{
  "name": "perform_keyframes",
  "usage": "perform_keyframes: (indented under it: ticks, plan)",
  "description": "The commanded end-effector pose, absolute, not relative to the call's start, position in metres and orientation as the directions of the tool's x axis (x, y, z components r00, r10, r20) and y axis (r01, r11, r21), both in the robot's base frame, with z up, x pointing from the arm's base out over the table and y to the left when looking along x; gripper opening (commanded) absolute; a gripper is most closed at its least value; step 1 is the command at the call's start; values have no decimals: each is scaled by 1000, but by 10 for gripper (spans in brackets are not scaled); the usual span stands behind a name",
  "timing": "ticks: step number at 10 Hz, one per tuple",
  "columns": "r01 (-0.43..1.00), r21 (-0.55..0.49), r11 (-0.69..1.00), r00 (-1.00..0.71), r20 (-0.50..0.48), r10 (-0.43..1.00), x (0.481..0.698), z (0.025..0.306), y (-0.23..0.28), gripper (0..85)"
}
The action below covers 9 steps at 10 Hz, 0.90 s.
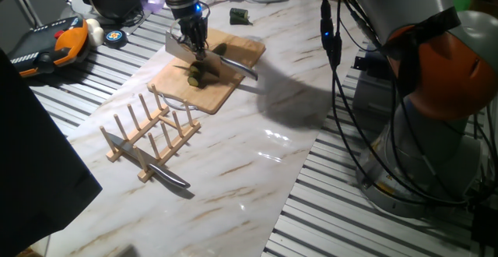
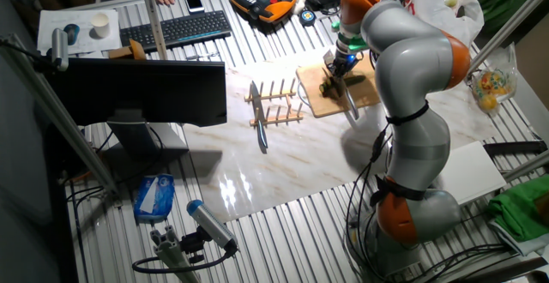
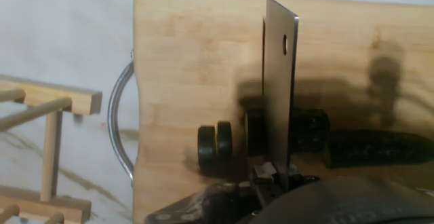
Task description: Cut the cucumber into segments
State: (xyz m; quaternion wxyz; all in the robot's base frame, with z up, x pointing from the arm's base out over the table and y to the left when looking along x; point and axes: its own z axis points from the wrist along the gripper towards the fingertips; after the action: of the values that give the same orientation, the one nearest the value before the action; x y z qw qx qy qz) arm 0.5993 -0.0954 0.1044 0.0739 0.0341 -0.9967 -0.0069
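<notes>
On the wooden board [image 3: 190, 54], near its handle edge, the cucumber [image 3: 308, 130] lies under the cleaver [image 3: 279, 81], two segments [image 3: 215, 146] already apart. Gripper [image 1: 191, 37] grasps the cleaver's blade. Risk: unrestrained cucumber rolls, yielding skewed cuts.

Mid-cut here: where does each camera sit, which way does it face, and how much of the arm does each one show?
One fixed view: low at the table's edge, facing the board past the rack; shows the gripper and arm base.
The other fixed view: high on the arm base's side, with a monitor at its left; shows the whole arm.
Hand view: straight down the cleaver onto the cucumber; only the gripper's edge shows.
Shared: all three see board and rack.
</notes>
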Motion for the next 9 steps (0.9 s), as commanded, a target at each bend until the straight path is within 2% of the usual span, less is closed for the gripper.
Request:
perform_keyframes:
  ticks: [1, 5, 9]
  plan:
    - [-72, 20, 997, -985, 154, -74, 596, 104, -96, 7]
    - [-95, 0, 995, -973, 212, -93, 581, 108, -97, 7]
    - [-87, 1, 996, -970, 227, -85, 580, 95, -91, 7]
